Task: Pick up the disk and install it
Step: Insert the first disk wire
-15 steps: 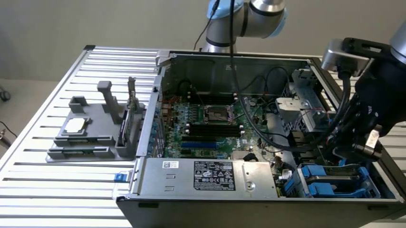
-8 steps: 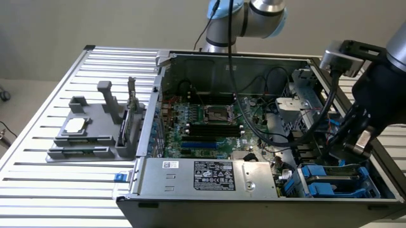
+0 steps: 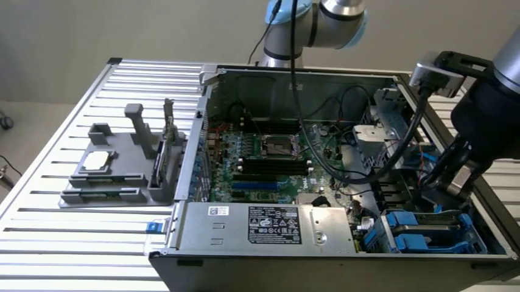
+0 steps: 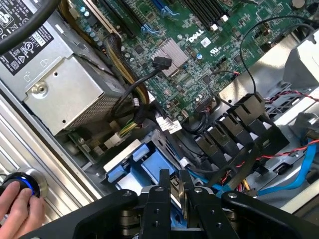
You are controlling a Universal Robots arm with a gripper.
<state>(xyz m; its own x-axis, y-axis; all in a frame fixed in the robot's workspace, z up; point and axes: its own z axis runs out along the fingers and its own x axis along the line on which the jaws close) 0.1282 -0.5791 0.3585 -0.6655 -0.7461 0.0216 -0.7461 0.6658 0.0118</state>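
Note:
The disk point(image 4: 130, 169), silver in a blue plastic carrier, lies tilted in the drive bay at the case's front corner, beside the power supply. In the exterior view the disk point(image 3: 416, 226) sits low at the exterior view's right. My gripper point(image 4: 174, 175) is right over it, its two black fingers close together and pinching the carrier's edge. In the exterior view my gripper point(image 3: 453, 190) reaches down into the case just above the bay. Much of the disk is hidden behind the fingers.
The open computer case point(image 3: 203, 121) holds a motherboard point(image 3: 272, 155), a labelled power supply point(image 3: 272, 225) and loose black cables point(image 3: 382, 164). A grey tray point(image 3: 122, 176) with a small chip stands on the slatted table. A person's hand point(image 4: 15, 211) rests on a blue-lit button.

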